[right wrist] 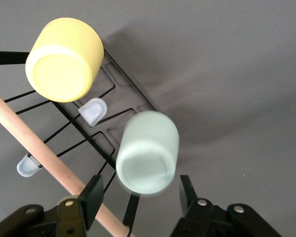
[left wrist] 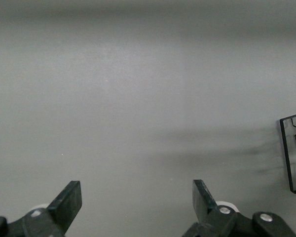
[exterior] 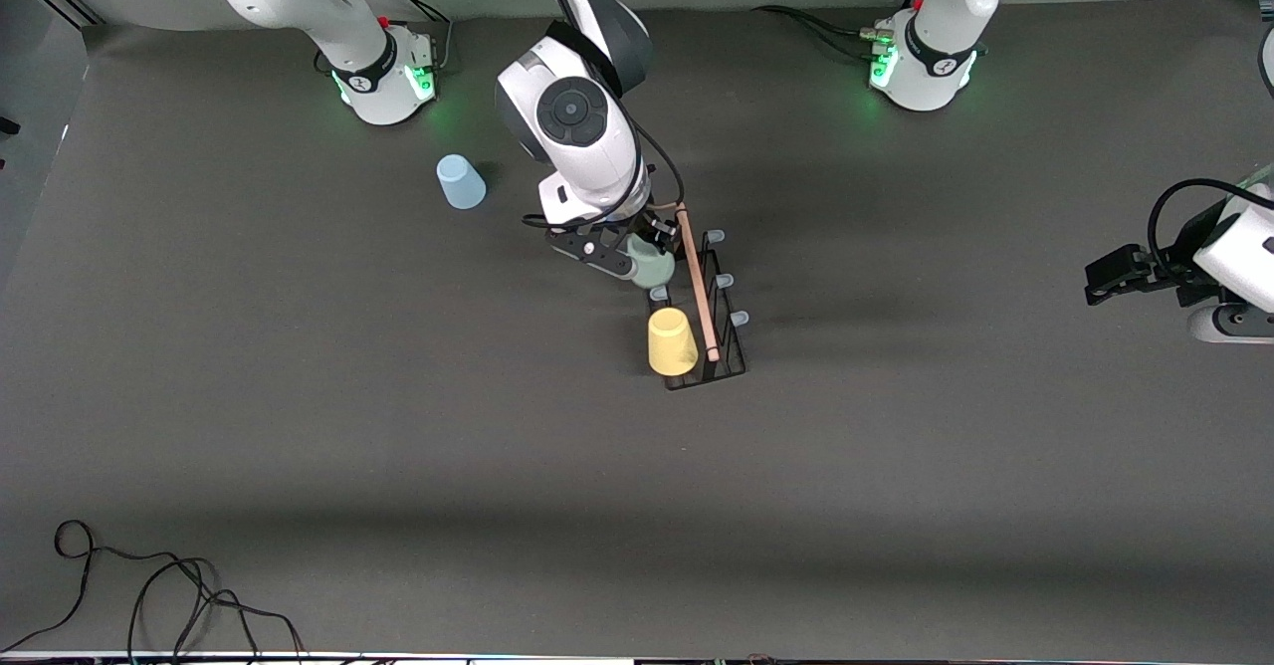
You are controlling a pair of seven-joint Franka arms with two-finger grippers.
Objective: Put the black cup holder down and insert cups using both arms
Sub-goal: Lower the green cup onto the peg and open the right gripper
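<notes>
The black cup holder stands mid-table with its wooden rod handle on top. The yellow cup sits upside down on a prong at the holder's end nearer the front camera. The pale grey-green cup sits upside down at the holder's side beside the handle. My right gripper is open around it, its fingers apart from the cup. The right wrist view also shows the yellow cup, the holder's wires and my right gripper. The light blue cup stands upside down on the table near the right arm's base. My left gripper waits open and empty.
Cables lie at the table's edge nearest the front camera, toward the right arm's end. The left wrist view shows my left gripper over bare grey table, with the holder's edge at the side. Several pale prongs stand free.
</notes>
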